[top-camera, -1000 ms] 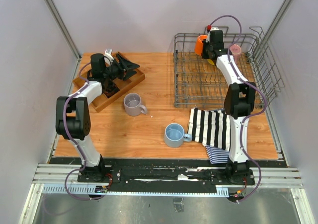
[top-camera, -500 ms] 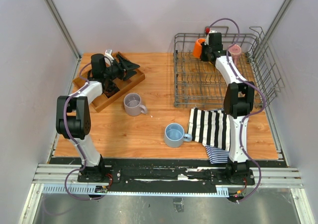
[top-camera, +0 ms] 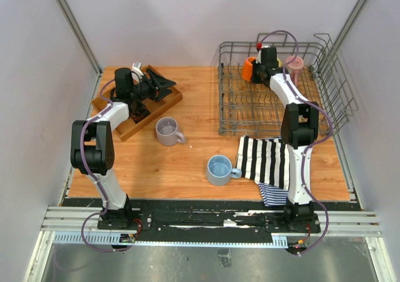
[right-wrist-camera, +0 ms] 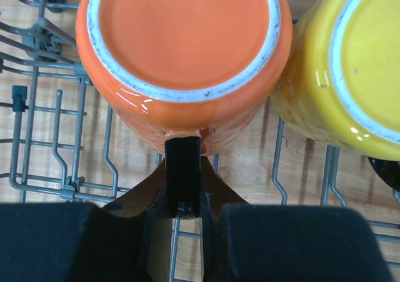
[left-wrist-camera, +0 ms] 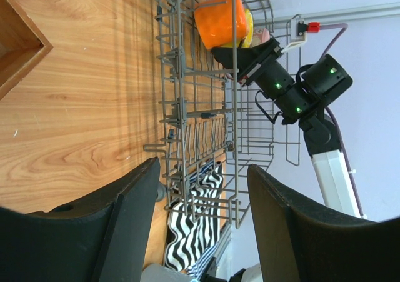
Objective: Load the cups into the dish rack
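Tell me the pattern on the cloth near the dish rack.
The cloth has black-and-white stripes, clearest in the top external view.

Left claw: jaws parted, empty; arm folded. Right claw: clamped on orange cup handle; arm extended forward.

A lab enclosure: blank panel walls, aluminium mounting rail.

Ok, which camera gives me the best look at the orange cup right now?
Right wrist. The orange cup fills the frame, base toward the camera, handle pinched in the right gripper, above the dish rack. Top external shows it small, beside the gripper; left wrist shows it distant, behind rack wires.
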